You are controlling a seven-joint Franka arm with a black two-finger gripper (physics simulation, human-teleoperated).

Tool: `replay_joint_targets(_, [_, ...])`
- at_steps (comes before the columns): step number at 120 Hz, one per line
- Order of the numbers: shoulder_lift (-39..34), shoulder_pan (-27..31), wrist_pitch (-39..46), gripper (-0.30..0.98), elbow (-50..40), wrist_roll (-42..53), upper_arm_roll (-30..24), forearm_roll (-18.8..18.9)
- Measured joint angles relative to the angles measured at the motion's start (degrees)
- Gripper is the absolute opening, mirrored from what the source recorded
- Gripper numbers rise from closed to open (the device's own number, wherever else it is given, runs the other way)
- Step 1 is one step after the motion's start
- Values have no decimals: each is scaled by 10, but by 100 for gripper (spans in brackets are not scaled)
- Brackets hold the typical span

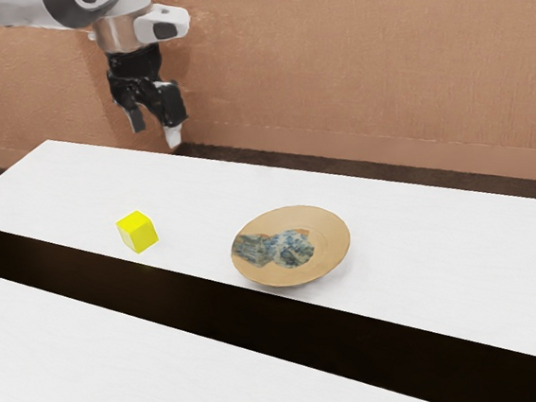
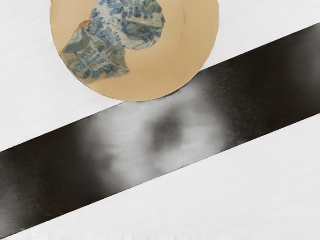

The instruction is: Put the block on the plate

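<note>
The block point(image 1: 138, 232) sat on the bench point(image 1: 442, 232), close to the long edge that met the dark strip point(image 1: 261, 320), toward the exterior view's left end. The plate point(image 1: 324, 243) lay near that same edge, farther to the exterior view's right and well apart from the block, its bare middle and blue-patterned patches point(image 1: 292, 248) facing up.

The gripper point(image 1: 156, 132) hung high, away from both, its fingers parted by a fair gap with nothing between them. The step in hand was evidently the reach for the block.

The next move called for bringing the gripper over the block, lining the fingers up with two opposite faces, and lowering them around it before closing. A crooked descent could nudge the block toward the strip, so an even approach seemed wise.
</note>
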Motion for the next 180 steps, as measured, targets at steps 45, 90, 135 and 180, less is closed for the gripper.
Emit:
replay_joint_targets(45, [67,-19,-1,68,25,-30,94,-33])
replay_joint_targets(90, [230,33,119,68,42,203,228,-134])
replay_joint_targets(135, [338,119,156,69,146,342,164,-154])
replay_joint_targets(180, [389,141,186,69,144,419,148,-172])
